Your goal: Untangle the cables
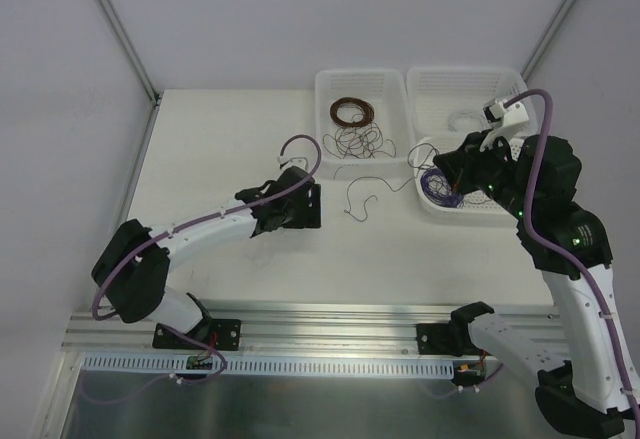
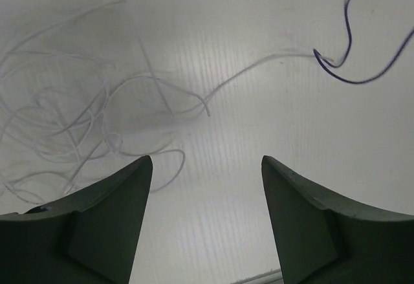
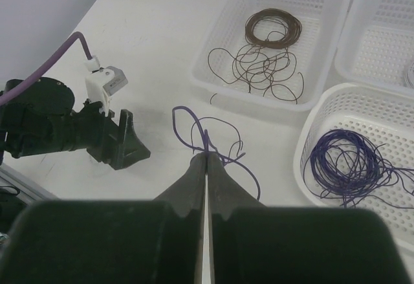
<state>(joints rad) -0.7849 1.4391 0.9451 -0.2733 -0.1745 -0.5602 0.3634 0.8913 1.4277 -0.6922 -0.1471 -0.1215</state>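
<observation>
Pulling slowly is best: my right gripper (image 3: 206,156) pinches the cables (image 3: 174,112) mid-frame; my left gripper (image 2: 206,161), spread wide, should hold them down.

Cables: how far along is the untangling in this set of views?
Done: a brown coil lies wound in one rectangular basket, and a purple bundle sits in another. In hand: the right gripper, jaws shut, pinches a purple strand trailing over the table; the left gripper is open and empty. Left: that strand and the loose brown loops beside the coil look unsorted.
</observation>
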